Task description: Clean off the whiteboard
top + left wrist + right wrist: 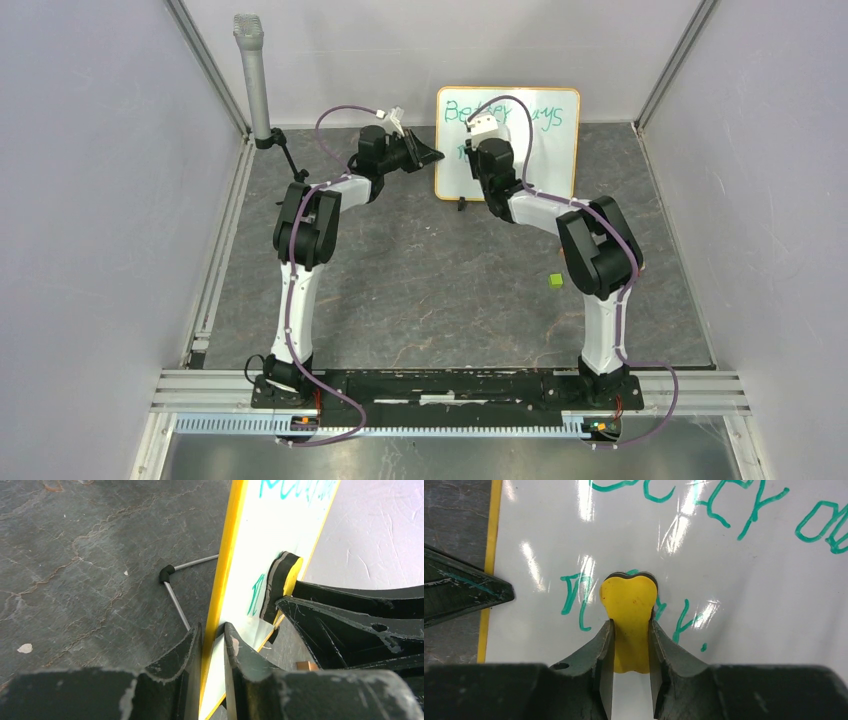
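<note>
The whiteboard (545,150) stands upright at the back of the table, white with a yellow frame and teal-green writing. My left gripper (432,155) is shut on its left frame edge (220,600), one finger on each side. My right gripper (483,135) is shut on a yellow eraser (629,615) with a dark felt face, pressed flat against the board's lower line of writing (574,600). The eraser also shows in the left wrist view (282,582). The top line of writing (724,505) is intact.
A small green cube (555,282) lies on the dark mat near the right arm. A grey microphone (252,70) stands at the back left. The board's wire stand with a black foot (166,573) sticks out behind it. Grey walls close in both sides.
</note>
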### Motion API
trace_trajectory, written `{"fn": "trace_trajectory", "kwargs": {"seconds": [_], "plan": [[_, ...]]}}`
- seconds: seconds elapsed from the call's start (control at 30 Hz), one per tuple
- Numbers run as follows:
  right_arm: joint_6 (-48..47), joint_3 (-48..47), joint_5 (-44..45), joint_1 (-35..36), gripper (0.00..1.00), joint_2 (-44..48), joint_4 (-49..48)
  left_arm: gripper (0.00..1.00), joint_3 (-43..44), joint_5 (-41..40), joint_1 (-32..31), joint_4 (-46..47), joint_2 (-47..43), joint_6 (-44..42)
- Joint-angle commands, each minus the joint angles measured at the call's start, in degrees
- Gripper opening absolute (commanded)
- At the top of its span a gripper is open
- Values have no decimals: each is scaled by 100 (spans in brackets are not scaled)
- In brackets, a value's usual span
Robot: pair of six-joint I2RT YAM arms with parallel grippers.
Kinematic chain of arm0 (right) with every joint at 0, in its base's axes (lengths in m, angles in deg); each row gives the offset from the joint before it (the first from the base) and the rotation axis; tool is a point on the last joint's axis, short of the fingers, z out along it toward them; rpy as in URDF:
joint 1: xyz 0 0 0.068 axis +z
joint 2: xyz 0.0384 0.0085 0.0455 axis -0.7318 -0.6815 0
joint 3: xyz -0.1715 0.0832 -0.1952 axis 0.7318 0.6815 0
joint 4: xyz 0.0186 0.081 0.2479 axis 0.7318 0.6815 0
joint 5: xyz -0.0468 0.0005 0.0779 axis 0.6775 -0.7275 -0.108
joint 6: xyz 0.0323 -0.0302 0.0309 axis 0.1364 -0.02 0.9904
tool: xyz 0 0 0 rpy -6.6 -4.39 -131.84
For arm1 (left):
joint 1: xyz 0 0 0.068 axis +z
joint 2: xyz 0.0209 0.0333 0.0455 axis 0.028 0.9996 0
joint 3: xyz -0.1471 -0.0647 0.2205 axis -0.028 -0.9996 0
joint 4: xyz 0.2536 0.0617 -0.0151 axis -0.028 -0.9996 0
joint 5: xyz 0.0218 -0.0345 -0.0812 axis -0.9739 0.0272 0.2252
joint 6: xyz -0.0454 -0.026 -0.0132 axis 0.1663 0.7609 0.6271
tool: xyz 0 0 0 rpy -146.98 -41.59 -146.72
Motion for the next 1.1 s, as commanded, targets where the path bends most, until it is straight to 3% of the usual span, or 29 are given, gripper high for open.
{"fn": "trace_trajectory", "kwargs": {"seconds": [0.0,0.37,0.53,1.07], "plan": [[135,234,348,-286,25,338,-158,12,-188,-373,-15,-70,-233,-320],[462,776,157,-954,25,642,-173,8,-357,-410,-4,53,-329,-375],[442,647,-335,-971,22,562,-103,7,-366,-400,-6,79,-338,-377],[50,-1140,-475,197,23,-511,468,6,-512,-532,-45,130,-496,-533]]}}
